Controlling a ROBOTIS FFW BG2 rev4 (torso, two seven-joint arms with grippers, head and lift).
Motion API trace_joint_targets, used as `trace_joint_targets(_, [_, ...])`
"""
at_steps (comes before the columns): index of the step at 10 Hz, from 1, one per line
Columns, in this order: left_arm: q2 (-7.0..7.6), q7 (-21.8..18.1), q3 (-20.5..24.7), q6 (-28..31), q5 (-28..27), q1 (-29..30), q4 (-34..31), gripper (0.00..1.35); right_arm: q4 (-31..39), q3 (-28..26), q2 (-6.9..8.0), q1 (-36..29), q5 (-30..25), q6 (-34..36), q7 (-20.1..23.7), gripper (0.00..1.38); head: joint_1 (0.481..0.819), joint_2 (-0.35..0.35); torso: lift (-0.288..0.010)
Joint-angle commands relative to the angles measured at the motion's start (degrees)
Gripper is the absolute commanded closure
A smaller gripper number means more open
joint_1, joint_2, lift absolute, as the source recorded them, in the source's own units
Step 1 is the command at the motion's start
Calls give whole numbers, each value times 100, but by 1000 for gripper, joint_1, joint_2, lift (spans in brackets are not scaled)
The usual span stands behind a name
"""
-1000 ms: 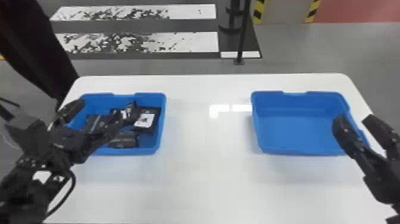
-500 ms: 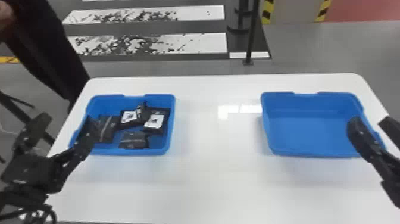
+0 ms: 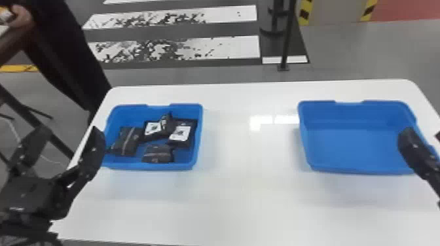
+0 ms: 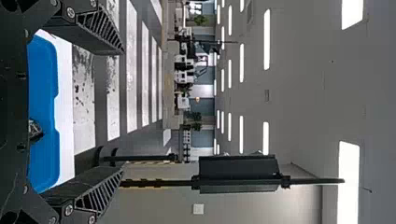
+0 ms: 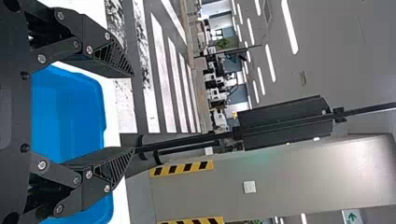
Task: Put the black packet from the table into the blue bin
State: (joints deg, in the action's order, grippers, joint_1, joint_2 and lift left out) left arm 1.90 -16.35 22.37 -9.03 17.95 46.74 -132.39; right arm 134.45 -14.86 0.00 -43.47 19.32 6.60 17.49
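My left gripper is open with nothing between its fingers, at the table's left edge beside the left blue bin. That bin holds several black packets, among them one with a white label and a plain one near its front wall. In the left wrist view the left gripper has its fingers wide apart, with a packet in the bin behind. My right gripper is over the right side of the right blue bin; in the right wrist view the right gripper stands open and holds nothing.
Both bins stand toward the back of a white table, with a wide stretch of bare tabletop between and in front of them. A black post stands on the floor behind the table. A person is at the far left, beyond the table.
The left gripper has drawn back from over the left bin to the table's left edge, uncovering the packets. The head view has shifted slightly, so the bins appear a little farther right.
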Motion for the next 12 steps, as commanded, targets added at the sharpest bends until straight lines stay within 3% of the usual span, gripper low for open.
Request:
trace_joint_targets(1, [12,0,-54,31,56,-76,-1,151,5,1,5,-27,-1,0,0,510,695,114,-110])
trace_joint_targets(12, [39,0,-203,157,148,-133,-1,151,-9,12,5,-27,10,0,0,510,695,93,-110])
